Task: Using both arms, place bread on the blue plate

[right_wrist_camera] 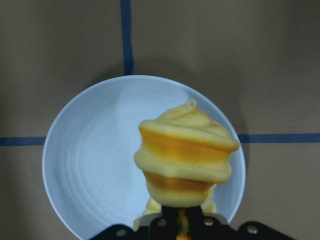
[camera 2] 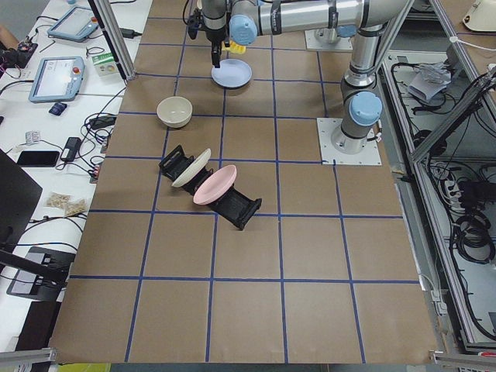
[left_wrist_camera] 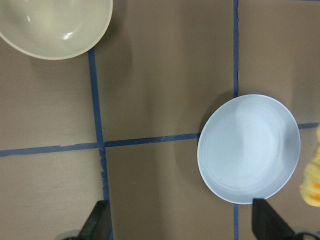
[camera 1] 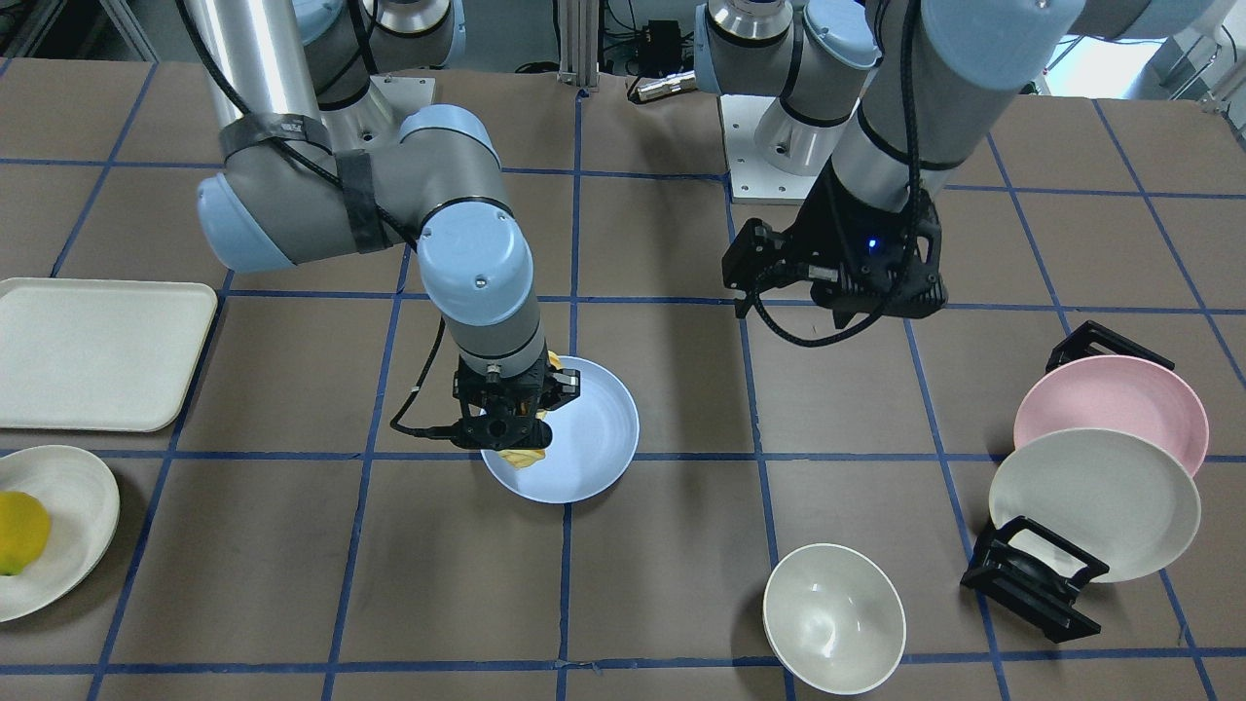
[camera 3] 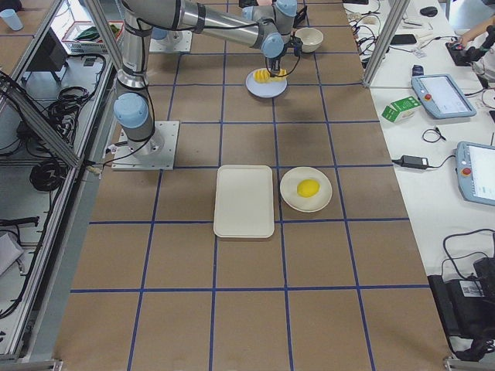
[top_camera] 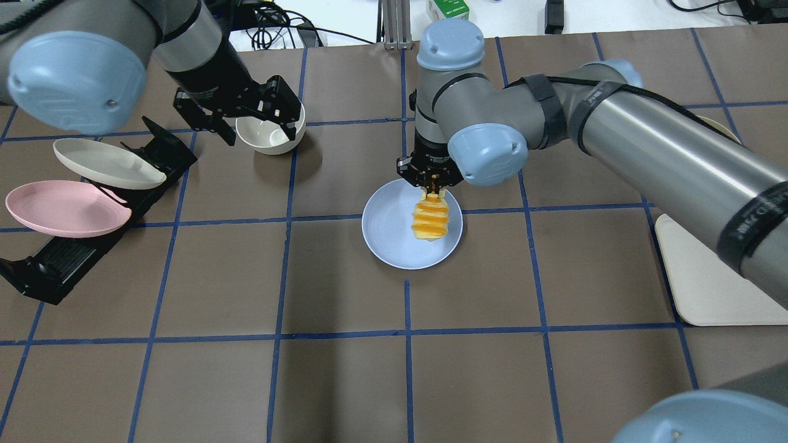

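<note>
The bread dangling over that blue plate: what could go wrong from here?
The right arm's fingers pinch the bread around its middle, but it might slip or tear loose early. It also hangs over one side of the blue plate, not its middle, so once released it could topple across the rim onto the table.

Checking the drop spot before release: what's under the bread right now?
The blue plate lies under the bread, which the right pincer grips around its middle. The plate's patch beneath the loaf is covered, so contact cannot be judged.
</note>
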### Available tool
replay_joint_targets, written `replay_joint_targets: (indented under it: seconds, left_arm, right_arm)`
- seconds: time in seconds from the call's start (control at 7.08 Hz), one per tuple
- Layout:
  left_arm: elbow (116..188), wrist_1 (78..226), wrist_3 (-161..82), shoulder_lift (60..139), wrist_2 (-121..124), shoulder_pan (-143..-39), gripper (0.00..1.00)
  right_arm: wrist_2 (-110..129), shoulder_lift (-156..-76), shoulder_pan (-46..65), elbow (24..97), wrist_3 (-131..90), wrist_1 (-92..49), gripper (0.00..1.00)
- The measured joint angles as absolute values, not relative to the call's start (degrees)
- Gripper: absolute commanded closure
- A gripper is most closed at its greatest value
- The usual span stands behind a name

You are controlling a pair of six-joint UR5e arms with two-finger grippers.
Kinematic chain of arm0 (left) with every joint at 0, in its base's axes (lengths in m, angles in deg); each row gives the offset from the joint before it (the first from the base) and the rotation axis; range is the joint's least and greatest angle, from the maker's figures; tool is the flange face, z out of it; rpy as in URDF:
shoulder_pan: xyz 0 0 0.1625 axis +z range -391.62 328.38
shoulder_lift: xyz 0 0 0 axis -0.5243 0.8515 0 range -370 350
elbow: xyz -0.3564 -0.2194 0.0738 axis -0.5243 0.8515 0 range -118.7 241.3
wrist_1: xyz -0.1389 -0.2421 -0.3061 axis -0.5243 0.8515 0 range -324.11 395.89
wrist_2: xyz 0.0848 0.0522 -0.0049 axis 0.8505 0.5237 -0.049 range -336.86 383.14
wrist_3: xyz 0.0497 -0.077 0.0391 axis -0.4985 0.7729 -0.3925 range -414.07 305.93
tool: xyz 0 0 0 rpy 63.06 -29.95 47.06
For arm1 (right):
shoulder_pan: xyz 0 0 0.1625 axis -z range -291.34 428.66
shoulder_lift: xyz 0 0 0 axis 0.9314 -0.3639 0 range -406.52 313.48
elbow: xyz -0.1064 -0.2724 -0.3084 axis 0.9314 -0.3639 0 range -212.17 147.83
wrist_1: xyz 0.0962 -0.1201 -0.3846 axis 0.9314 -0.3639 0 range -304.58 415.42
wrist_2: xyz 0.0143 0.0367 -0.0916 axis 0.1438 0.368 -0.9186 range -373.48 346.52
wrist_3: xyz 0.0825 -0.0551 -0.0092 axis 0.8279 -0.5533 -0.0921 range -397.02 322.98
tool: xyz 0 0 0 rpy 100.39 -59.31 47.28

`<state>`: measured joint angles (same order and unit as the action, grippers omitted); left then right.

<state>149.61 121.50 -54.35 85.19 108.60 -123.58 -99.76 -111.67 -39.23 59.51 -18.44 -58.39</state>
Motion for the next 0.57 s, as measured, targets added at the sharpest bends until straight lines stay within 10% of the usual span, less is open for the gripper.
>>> replay_joint_targets:
  seconds: [0.28,0.42,0.57]
  left_arm:
    - [149.7,124.7,-54.5,83.0,112.2,-123.8,0.0]
    - [149.6,124.7,-54.7,82.9,112.8,-123.8,0.0]
    - [149.5,124.5,-54.9,83.1,113.0,-123.8,0.0]
  right_arm:
    - [-99.7,-109.4,-41.3,59.6,-15.6,-59.8,1.0]
    - [-99.8,-108.6,-41.6,59.7,-15.2,-59.9,0.88]
    - [-99.8,-108.0,-41.7,59.8,-15.1,-60.0,0.53]
